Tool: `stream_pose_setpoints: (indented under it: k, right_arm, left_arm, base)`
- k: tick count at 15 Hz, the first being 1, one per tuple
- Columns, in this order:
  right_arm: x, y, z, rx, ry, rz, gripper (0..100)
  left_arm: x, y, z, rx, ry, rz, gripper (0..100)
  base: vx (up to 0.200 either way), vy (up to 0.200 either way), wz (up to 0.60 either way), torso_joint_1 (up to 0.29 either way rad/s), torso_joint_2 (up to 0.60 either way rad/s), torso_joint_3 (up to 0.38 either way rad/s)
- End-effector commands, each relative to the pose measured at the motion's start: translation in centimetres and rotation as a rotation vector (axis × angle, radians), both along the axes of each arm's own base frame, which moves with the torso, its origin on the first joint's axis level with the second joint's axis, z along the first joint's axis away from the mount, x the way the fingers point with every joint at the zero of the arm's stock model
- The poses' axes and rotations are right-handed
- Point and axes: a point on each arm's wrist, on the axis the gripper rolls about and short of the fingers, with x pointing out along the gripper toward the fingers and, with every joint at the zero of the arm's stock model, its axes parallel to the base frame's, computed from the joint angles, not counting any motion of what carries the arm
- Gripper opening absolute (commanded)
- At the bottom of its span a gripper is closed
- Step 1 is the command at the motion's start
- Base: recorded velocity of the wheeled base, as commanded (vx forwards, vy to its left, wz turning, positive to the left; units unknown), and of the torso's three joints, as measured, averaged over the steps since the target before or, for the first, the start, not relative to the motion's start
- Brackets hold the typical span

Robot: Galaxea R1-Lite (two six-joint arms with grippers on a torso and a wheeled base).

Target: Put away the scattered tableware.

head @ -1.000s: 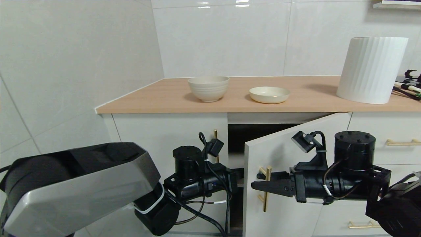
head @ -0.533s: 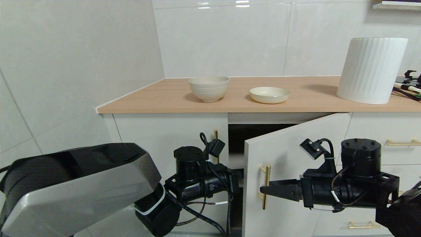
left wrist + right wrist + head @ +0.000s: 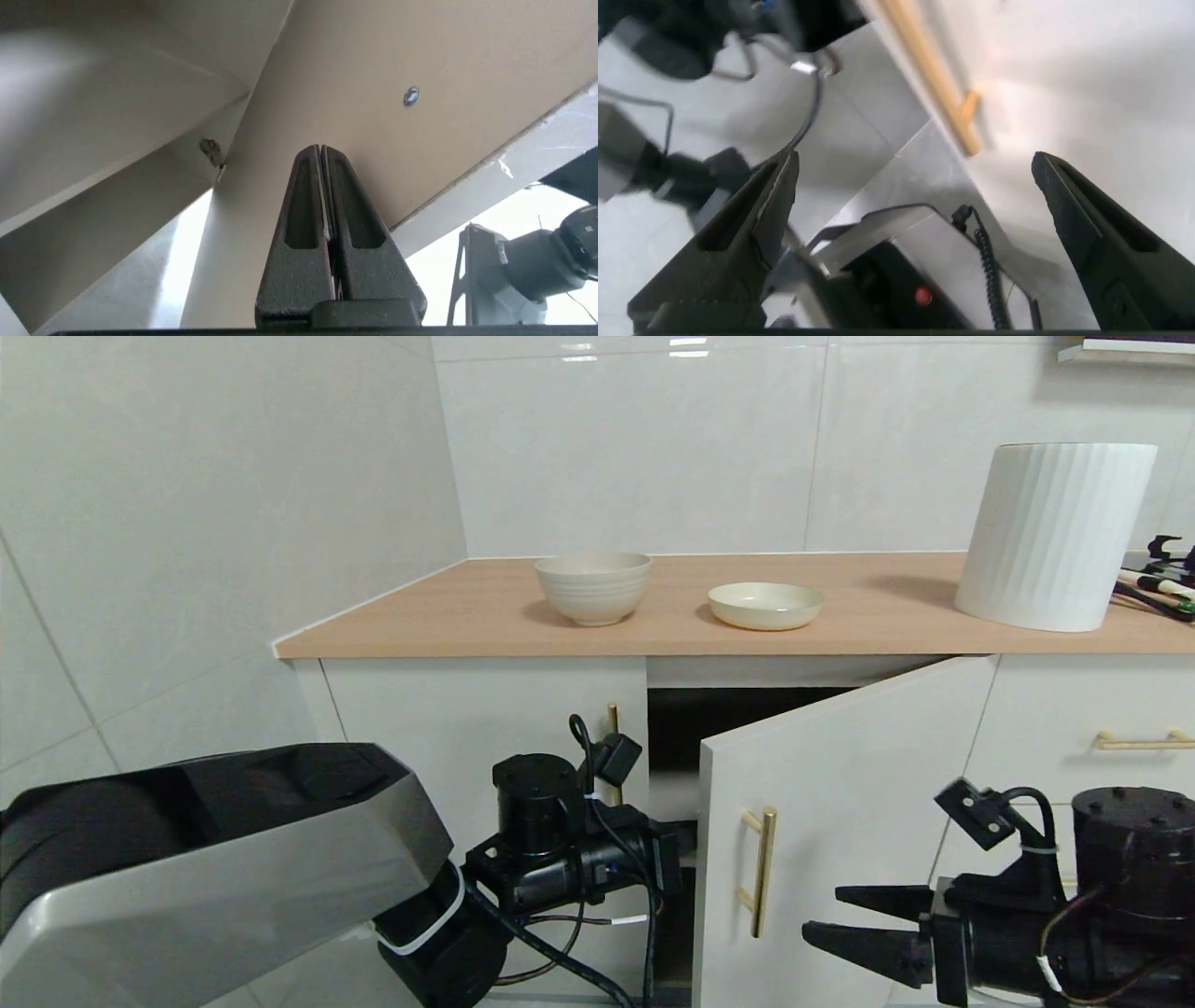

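Half hidden behind the door (image 3: 840, 775), left gripper (image 3: 320, 168) is pressed together; right gripper (image 3: 826, 912) spread near handle (image 3: 764, 870).

A tall white ribbed container (image 3: 1055, 537) stands upright at the right end of the wooden table (image 3: 896, 607), close to the front edge. Just beside it on the right, a few pens (image 3: 1162, 588) lie at the edge. Glossy white tiles (image 3: 635, 448) cover the far wall, with a shelf (image 3: 1130, 347) high on the right. Below the table, on the right, a white drawer front carries a horizontal brass handle (image 3: 1141, 741).
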Motion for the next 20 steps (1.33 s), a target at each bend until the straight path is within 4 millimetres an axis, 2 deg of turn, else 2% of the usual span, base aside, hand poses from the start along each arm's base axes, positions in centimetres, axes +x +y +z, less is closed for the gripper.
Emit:
stream_pose_setpoints:
  k: [1, 3, 8, 13, 20]
  right_arm:
    - [-1.8, -0.5, 1.1, 0.02, -0.046, 0.016, 100]
    - [-2.1, -0.5, 1.4, 0.026, -0.06, 0.02, 100]
    - [-2.5, -0.5, 1.2, 0.021, -0.055, 0.029, 100]
    - [-2.6, -0.6, 1.2, 0.021, -0.056, 0.029, 100]
    - [-2.7, -0.6, 1.2, 0.021, -0.056, 0.029, 100]
  left_arm:
    - [-0.2, -0.2, 0.5, -0.008, -0.01, -0.008, 0]
    - [-0.5, -0.8, 1.3, 0.003, 0.006, -0.026, 0]
    - [1.0, -2.1, 1.4, 0.03, 0.04, -0.026, 0]
    - [3.1, -3.6, 1.1, 0.061, 0.08, -0.023, 0]
    - [4.1, -4.5, 1.6, 0.049, 0.065, -0.02, 0]
  base:
    - [0.0, 0.0, 0.0, 0.0, 0.0, 0.0]
    - [-0.1, 0.0, 0.0, -0.001, 0.0, 0.004]
    - [-0.2, 0.0, 0.0, 0.003, 0.0, 0.002]
    - [0.0, 0.0, 0.0, 0.0, 0.0, 0.0]
    - [-0.029, 0.0, 0.0, 0.0, 0.0, 0.0]
